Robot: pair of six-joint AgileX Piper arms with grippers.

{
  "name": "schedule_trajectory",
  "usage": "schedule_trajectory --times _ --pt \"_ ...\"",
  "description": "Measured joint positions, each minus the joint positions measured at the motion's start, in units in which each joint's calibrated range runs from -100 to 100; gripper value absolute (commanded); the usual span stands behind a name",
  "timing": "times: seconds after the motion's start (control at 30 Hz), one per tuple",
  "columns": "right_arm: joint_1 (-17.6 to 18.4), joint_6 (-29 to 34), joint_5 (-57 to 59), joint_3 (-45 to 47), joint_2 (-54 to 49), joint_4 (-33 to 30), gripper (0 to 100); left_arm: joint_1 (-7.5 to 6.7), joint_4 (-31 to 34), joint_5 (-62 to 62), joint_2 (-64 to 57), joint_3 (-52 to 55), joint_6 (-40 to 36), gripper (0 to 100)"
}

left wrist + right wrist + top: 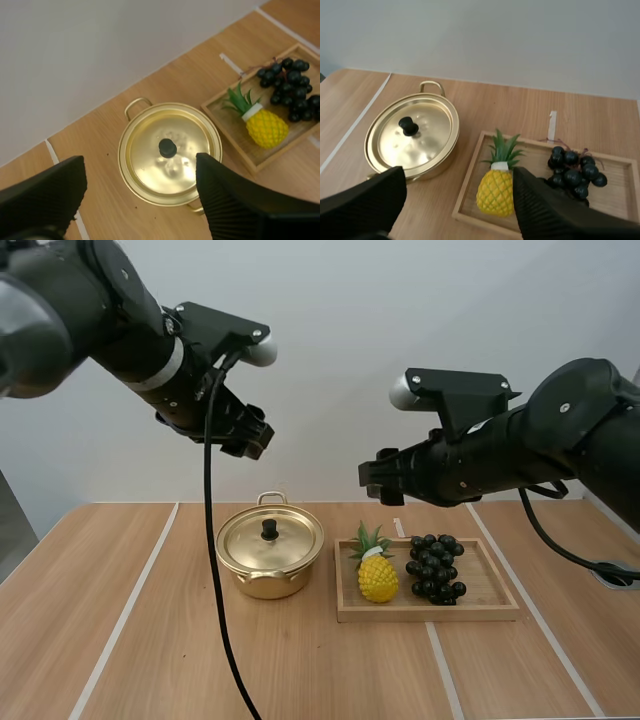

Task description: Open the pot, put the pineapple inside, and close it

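Left jaws gape above pot point(270, 552), right jaws above pineapple point(377, 576).

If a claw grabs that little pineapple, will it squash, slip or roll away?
Probably stiff: the pineapple looks like a moulded toy. Its bumpy skin should help grip. Its rounded body, lying on the wooden tray, might roll if nudged.

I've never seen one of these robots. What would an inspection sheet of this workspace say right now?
Surface: wooden table with pale stripes.
Job's things: gold pot with its lid on; pineapple in the wooden tray beside the pot.
Clutter: grapes in the tray, next to the pineapple.
Grippers: left gripper above the pot, fingers open, empty; right gripper above the tray, fingers open, empty.
Surroundings: plain pale wall behind the table.
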Motion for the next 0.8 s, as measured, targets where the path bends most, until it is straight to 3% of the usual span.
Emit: schedule_trajectory --times 0.23,0.6,0.8 --pt "0.0 -0.9 1.3 0.0 0.2 0.1 100 0.0 -1.0 4.4 9.9 -0.1 7.0 100" --pt "0.0 -1.4 1.5 0.0 0.2 0.1 100 0.0 -4.7 4.8 20.6 -0.1 8.2 100" --pt "0.0 -2.5 1.5 0.0 0.2 0.1 100 -1.65 -4.4 4.8 23.0 -0.2 9.4 100"
